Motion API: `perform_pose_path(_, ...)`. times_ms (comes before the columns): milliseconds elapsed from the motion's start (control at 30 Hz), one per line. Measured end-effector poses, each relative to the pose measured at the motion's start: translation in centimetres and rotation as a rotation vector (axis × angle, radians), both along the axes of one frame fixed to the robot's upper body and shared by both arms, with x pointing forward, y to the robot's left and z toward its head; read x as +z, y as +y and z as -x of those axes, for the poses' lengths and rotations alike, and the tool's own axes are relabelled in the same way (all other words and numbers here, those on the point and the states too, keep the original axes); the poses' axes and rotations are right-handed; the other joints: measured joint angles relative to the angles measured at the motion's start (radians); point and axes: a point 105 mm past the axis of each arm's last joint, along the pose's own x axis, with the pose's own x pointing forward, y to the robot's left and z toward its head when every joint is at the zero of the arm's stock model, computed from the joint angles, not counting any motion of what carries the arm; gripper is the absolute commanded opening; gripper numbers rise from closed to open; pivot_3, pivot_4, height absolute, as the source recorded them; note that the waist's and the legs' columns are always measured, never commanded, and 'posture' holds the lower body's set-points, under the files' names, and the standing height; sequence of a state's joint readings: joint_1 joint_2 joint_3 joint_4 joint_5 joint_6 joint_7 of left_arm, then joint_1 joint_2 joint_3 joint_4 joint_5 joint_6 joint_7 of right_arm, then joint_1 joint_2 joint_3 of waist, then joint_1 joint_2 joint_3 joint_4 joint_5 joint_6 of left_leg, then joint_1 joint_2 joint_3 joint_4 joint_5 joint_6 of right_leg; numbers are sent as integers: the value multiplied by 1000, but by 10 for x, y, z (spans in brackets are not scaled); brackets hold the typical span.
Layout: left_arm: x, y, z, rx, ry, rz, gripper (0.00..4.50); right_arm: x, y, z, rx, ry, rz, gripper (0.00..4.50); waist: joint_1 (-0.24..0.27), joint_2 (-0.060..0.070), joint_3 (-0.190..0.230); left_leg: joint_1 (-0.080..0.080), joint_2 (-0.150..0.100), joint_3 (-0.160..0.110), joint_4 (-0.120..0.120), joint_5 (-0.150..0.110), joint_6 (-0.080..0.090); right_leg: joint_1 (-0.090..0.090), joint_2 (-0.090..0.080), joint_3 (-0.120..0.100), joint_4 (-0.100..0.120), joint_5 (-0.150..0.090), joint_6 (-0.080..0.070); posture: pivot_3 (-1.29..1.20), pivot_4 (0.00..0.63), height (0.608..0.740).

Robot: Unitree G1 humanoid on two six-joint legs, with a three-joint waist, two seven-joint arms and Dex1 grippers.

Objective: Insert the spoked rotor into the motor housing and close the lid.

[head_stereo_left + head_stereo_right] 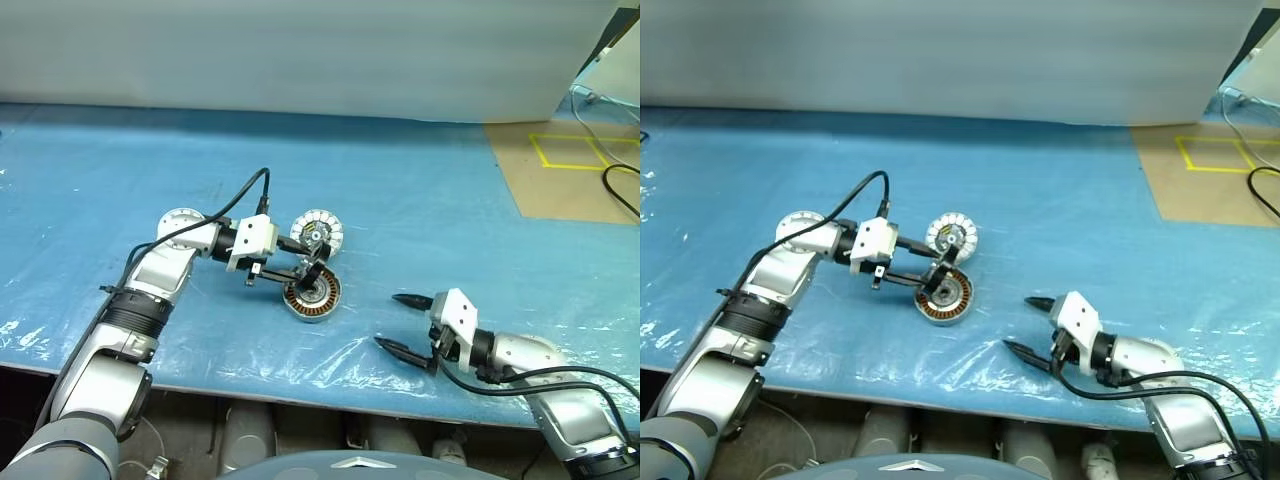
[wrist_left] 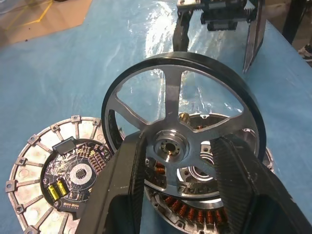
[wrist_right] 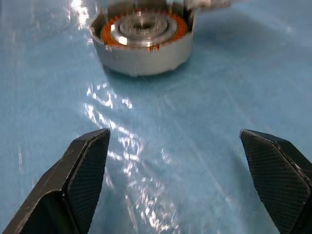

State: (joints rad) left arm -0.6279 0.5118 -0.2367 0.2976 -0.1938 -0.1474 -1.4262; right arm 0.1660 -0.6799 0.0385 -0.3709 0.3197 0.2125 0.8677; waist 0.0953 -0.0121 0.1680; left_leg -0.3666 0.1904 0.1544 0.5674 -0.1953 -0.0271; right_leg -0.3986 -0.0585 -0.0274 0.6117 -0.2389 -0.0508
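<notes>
left hand (image 1: 312,272) grips spoked rotor (image 2: 183,131) by its lower rim, wheel tilted up over motor housing (image 1: 312,297) near frame centre on blue counter (image 1: 420,200). lid (image 1: 317,232) flat on counter just behind housing, white segments up. right hand (image 1: 408,325) lower right, fingers spread wide, empty, well apart from housing.

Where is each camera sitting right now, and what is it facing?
Head stereo pair: looks forward and down over both arms at the blue table.
Left wrist: along the left gripper, shut on the spoked rotor over the motor housing, lid beside.
Right wrist: along the open right gripper toward the housing, shared with the left wrist view.
</notes>
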Motion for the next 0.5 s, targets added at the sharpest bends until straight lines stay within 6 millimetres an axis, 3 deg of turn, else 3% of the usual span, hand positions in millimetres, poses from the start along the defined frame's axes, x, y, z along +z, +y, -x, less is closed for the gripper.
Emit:
perform_pose_path(133,0,3,1,-4,5,-9,1768,39,6,-4,14,-64,-8,4500,1,0,0,0,0,0,0,0,0,0,0,0,0,0,0,0,150,740)
perform_pose_path(233,0,8,3,-13,13,-11,1768,54,10,-3,24,-82,-11,4500,2,0,0,0,0,0,-1,1,-1,0,0,0,-1,0,0,0,150,740)
perform_pose_path(333,-2,13,5,-4,19,-17,1768,51,12,0,30,-63,-9,4500,3,1,0,-1,0,0,-2,1,-1,0,0,0,-2,0,0,0,150,740)
perform_pose_path(500,-9,16,8,6,41,-17,1768,29,15,10,53,5,1,4500,1,1,0,-2,0,0,-2,1,-1,-1,0,0,-3,0,0,0,150,740)
